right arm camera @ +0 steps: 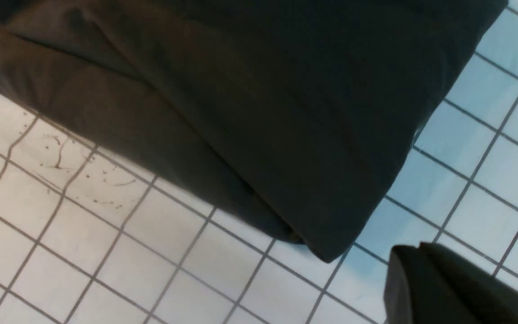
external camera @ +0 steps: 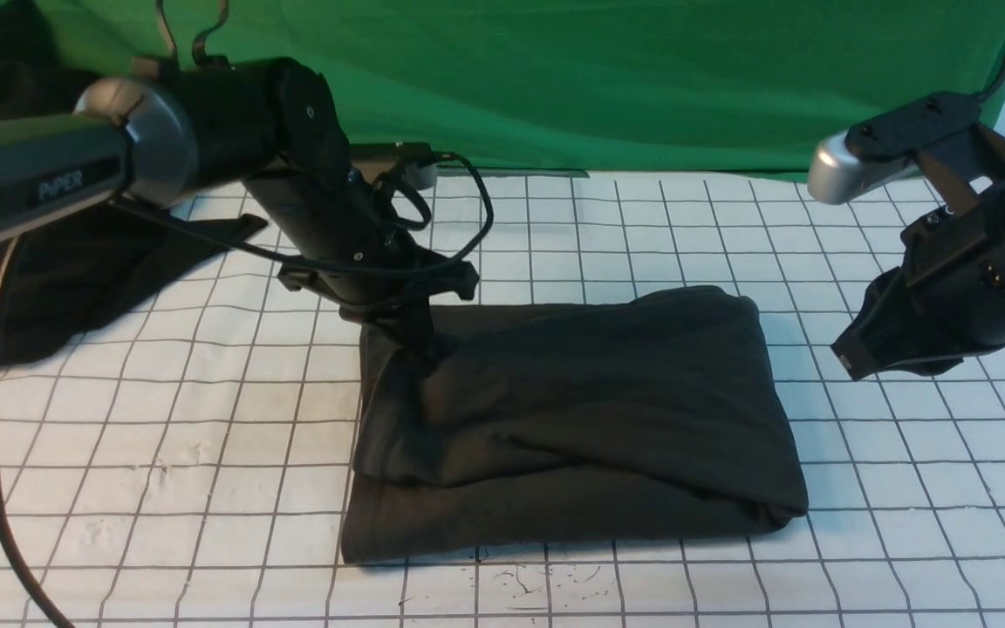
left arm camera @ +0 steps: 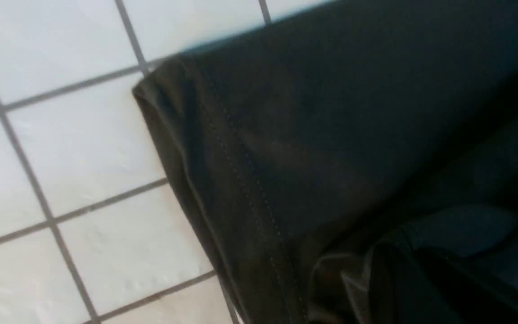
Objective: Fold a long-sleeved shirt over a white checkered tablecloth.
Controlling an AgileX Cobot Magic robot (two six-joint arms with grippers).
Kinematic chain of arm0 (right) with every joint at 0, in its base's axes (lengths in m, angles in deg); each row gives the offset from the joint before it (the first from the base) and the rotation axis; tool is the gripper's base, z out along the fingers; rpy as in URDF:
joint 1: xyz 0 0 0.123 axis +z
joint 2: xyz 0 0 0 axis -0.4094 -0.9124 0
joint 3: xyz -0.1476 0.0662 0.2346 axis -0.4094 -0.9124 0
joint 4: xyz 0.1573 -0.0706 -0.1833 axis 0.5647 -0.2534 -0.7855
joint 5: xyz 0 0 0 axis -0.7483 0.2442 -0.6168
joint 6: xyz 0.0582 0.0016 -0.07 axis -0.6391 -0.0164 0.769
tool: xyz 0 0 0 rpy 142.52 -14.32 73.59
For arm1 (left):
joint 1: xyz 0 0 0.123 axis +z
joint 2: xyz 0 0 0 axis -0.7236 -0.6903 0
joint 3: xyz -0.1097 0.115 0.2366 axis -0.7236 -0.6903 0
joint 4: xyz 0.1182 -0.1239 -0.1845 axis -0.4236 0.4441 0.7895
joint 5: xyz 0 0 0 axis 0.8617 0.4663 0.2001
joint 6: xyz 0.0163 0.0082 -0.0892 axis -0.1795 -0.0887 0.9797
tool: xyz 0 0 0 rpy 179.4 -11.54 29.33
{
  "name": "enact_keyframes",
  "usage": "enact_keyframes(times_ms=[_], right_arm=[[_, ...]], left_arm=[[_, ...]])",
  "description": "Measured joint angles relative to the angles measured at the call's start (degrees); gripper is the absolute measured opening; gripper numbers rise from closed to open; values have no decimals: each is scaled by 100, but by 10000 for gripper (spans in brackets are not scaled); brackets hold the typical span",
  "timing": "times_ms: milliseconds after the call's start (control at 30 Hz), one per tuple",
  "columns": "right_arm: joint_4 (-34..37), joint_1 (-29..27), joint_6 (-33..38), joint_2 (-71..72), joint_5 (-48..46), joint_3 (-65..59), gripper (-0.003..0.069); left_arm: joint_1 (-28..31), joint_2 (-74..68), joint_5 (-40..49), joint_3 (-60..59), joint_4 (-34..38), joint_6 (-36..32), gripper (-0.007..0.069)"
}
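Lies folded into a thick rectangular bundle near the middle of the white checkered tablecloth, the long-sleeved shirt, layers stacked with the fold edge toward 3 o'clock and the hemmed edges toward 9. Probably laid centrally to leave bare cloth on every side for both arms.

Comes down at the bundle's 11 o'clock corner, the left gripper, tips buried in the fabric there. Cannot tell from the pictures whether pinched shut on the cloth or merely pressing it; jaws hidden in the front view and partly buried in the fabric in the left wrist view, which also shows the stitched hem corner. Likely placed there to hold or tidy that corner.

Hovers off the bundle at 3 o'clock, the right gripper, jaws together, empty, clear of the shirt. Seemingly parked aside to avoid disturbing the fold.

Sits crumpled at 10 o'clock, a second dark garment.
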Motion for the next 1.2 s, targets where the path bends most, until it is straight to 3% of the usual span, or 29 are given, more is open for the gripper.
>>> enact_keyframes(times_ms=[567,700,767,800,867,933,1000,1100,1133,1167,1200], right_arm=[[17,0,33,0,33,0,-3],[27,0,38,0,35,0,-3],[27,0,38,0,35,0,-2],[27,0,38,0,35,7,-2],[27,0,38,0,-33,145,-2],[27,0,38,42,-103,274,-2],[27,0,38,109,-137,353,-2],[27,0,38,556,-2,522,-2],[27,0,38,1012,291,523,-2],[27,0,38,1066,336,513,-2],[27,0,22,1633,839,403,-2]], left_arm=[[368,-77,71,47,-267,433,40],[368,-176,70,47,-494,490,130],[368,-134,213,103,-613,562,212],[368,-124,238,113,-613,562,212],[368,34,714,325,-800,574,318],[368,239,1138,489,-854,549,343],[368,390,1329,553,-876,529,340],[368,997,1665,543,-881,422,244],[368,1558,1676,386,-837,348,118],[368,1628,1677,359,-837,346,118],[368,2249,1548,56,-712,306,44]])
